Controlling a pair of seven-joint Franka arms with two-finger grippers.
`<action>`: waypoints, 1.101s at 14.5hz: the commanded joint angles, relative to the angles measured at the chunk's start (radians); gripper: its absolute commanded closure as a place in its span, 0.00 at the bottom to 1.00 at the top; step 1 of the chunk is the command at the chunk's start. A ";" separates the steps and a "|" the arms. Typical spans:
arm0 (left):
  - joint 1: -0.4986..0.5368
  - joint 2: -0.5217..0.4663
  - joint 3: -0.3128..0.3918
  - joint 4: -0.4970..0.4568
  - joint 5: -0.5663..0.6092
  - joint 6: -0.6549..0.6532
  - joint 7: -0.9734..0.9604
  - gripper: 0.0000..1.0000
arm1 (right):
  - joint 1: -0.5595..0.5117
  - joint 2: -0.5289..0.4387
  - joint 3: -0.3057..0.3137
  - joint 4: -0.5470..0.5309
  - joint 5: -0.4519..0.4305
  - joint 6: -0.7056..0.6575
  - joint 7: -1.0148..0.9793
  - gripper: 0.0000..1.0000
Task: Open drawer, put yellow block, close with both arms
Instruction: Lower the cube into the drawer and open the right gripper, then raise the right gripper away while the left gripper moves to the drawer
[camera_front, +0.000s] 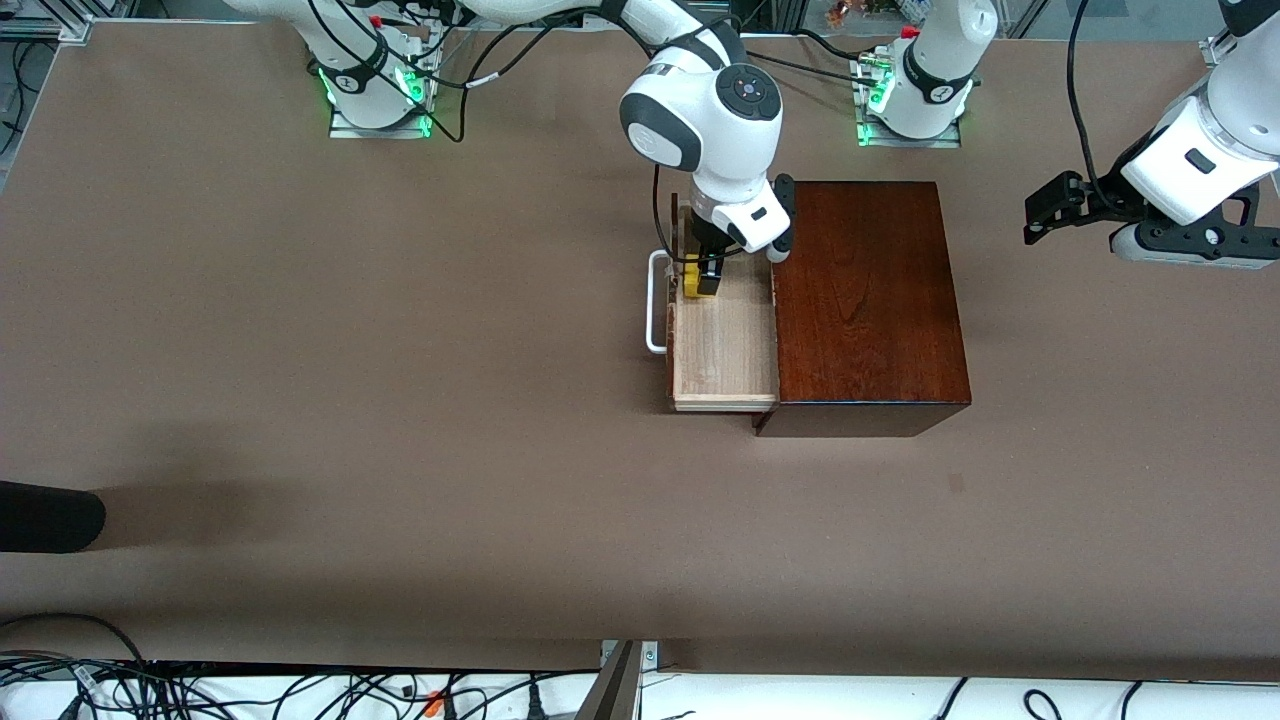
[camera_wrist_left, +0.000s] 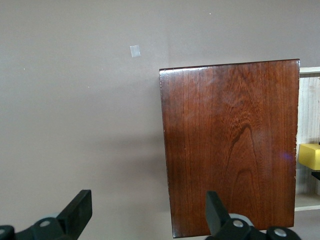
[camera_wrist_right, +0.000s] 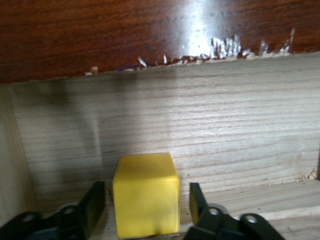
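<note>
The yellow block (camera_wrist_right: 145, 195) is sitting inside the open drawer (camera_front: 725, 340), between the right gripper's (camera_wrist_right: 146, 207) fingers, which are standing apart with a gap on each side. Its underside is cut off. The left gripper (camera_wrist_left: 145, 212) is waiting over the table beside the wooden box (camera_front: 865, 300), fingers apart.

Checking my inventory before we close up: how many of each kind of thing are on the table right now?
Wooden box with its drawer pulled open: 1
Yellow block, in the drawer between the right gripper's open fingers: 1
Total: 2
The left gripper waits open over the table at the left arm's end.
</note>
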 joint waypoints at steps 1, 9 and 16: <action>0.003 0.008 0.001 0.015 -0.005 0.000 -0.006 0.00 | -0.003 0.001 0.000 0.029 -0.004 -0.013 -0.004 0.00; 0.002 0.006 -0.001 0.017 -0.008 -0.005 -0.007 0.00 | -0.070 -0.163 -0.005 0.033 0.094 -0.144 0.040 0.00; -0.001 0.006 -0.001 0.018 -0.020 -0.005 -0.009 0.00 | -0.400 -0.300 -0.009 0.033 0.349 -0.231 -0.018 0.00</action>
